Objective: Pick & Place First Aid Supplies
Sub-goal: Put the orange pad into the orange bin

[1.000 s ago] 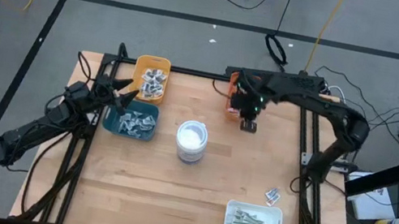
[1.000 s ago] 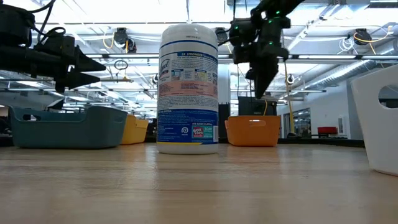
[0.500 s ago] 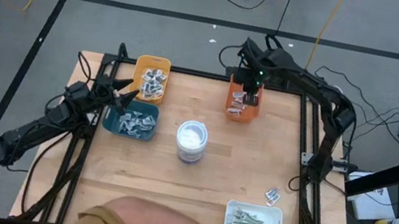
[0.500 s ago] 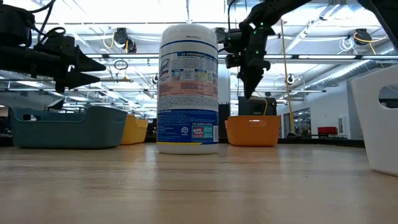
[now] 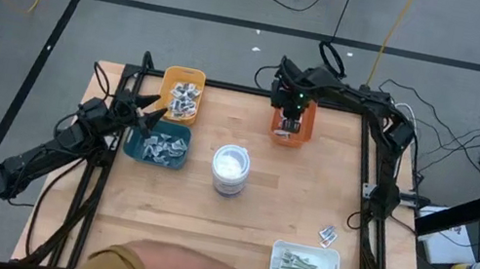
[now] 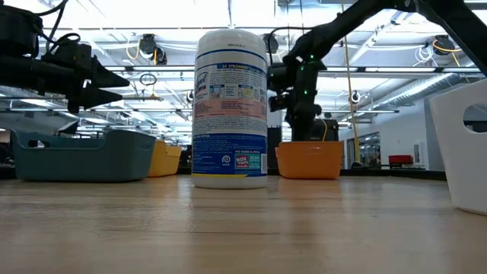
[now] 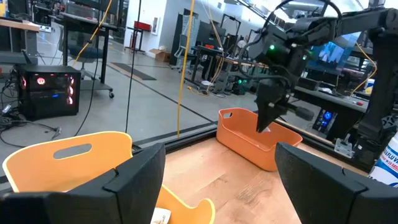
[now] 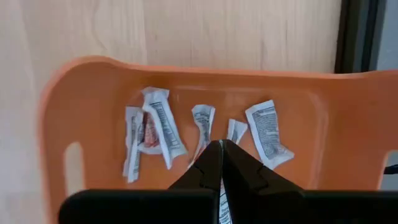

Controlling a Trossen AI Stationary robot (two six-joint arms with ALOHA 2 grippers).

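"2X STRONGER" on wipes canister [image 6: 230, 106]

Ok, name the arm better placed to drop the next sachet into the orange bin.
Right. The right gripper hangs directly over the orange bin, fingers closed and empty above the sachets already inside. The left gripper waits across the table by the teal bin.

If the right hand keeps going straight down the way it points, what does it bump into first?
Probably the sachets on the floor of the orange bin. The right hand points down into that bin, its fingers together and empty; depth is hard to judge.
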